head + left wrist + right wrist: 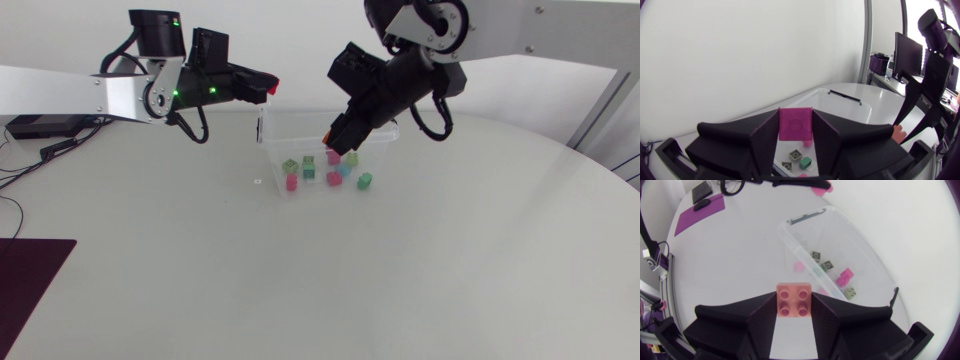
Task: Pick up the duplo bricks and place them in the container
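Two-armed delivery at the tabletop (400,280): the left pincer (268,88), clenched on a magenta brick (795,124), hangs just off the clear container (275,130) at its 10 o'clock corner. The right pincer (335,135) grips a salmon brick (794,300) over its middle. Several loose bricks (325,170) lie inside. The next move looks to be the right pincer releasing its brick and the left advancing toward 3 o'clock.

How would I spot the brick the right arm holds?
Find the clear container at the back of the table. The right arm's fingers over it pinch a brick from both sides. It is salmon pink with four studs; the left arm's fingers hold a magenta brick.
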